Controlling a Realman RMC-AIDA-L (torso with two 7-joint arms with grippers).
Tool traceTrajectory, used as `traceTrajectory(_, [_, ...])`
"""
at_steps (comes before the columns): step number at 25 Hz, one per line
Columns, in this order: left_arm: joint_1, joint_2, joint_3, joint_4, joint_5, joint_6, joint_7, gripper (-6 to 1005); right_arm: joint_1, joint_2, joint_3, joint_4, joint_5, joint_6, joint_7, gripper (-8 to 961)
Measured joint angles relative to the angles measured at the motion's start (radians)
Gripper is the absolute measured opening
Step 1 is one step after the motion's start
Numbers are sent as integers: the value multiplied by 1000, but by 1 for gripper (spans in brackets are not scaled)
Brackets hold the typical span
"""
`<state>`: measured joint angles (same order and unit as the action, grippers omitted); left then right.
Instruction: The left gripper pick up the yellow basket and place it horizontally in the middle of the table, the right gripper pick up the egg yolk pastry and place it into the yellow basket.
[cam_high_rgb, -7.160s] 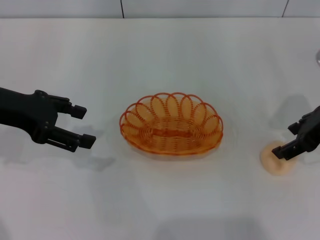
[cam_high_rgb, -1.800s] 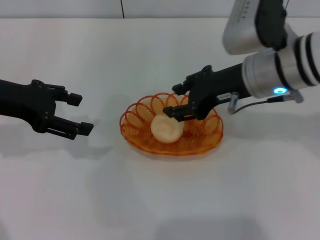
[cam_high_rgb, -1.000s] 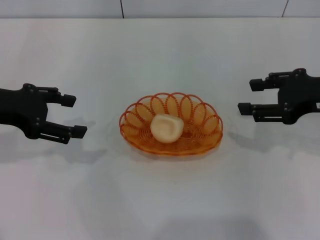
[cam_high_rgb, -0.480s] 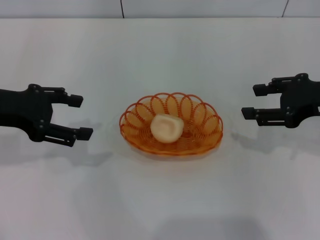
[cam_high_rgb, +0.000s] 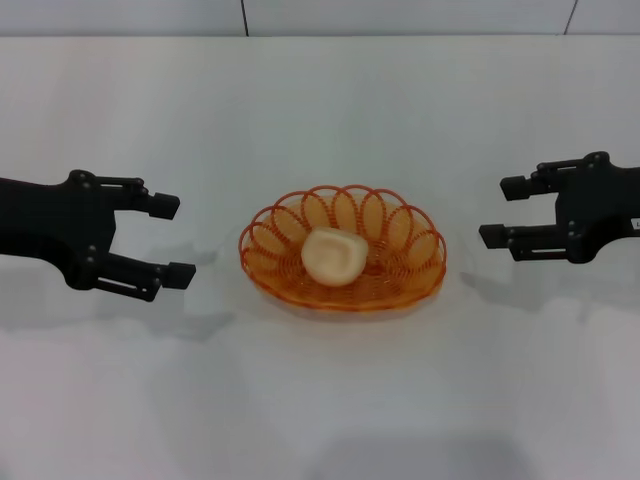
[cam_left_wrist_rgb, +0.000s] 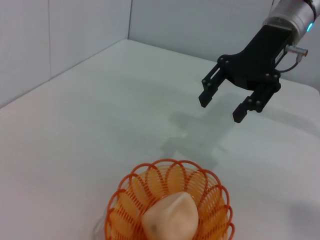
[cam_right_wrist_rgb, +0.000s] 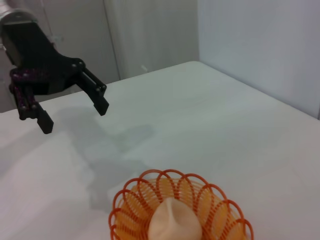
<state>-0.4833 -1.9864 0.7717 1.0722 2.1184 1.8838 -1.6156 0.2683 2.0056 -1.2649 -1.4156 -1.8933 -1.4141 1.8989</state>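
The yellow basket (cam_high_rgb: 343, 250) lies lengthwise across the middle of the table (cam_high_rgb: 320, 110), and the egg yolk pastry (cam_high_rgb: 334, 256) sits inside it. Both also show in the left wrist view, basket (cam_left_wrist_rgb: 125, 197) and pastry (cam_left_wrist_rgb: 170, 221), and in the right wrist view, basket (cam_right_wrist_rgb: 131, 195) and pastry (cam_right_wrist_rgb: 175, 220). My left gripper (cam_high_rgb: 172, 240) is open and empty, hovering left of the basket; it also shows in the right wrist view (cam_right_wrist_rgb: 74, 116). My right gripper (cam_high_rgb: 500, 212) is open and empty, hovering right of the basket; it also shows in the left wrist view (cam_left_wrist_rgb: 221, 109).
Grey wall panels (cam_high_rgb: 320, 16) run along the table's far edge. Walls also border the table in the left wrist view (cam_left_wrist_rgb: 60, 35) and the right wrist view (cam_right_wrist_rgb: 260, 45).
My right gripper has let the pastry go into the basket and drawn back to the right. In the last second my left gripper has edged toward the basket; basket and pastry stay still.
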Motion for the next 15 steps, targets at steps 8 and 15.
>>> traceTrajectory(8, [0,-6,0,0,0,4,2,888,4,1,1,-1,0,-21,1,631])
traceTrajectory(15, [0,-8,0,0,0,5,2,888,5,1,-1,-7,0,-22,6,631])
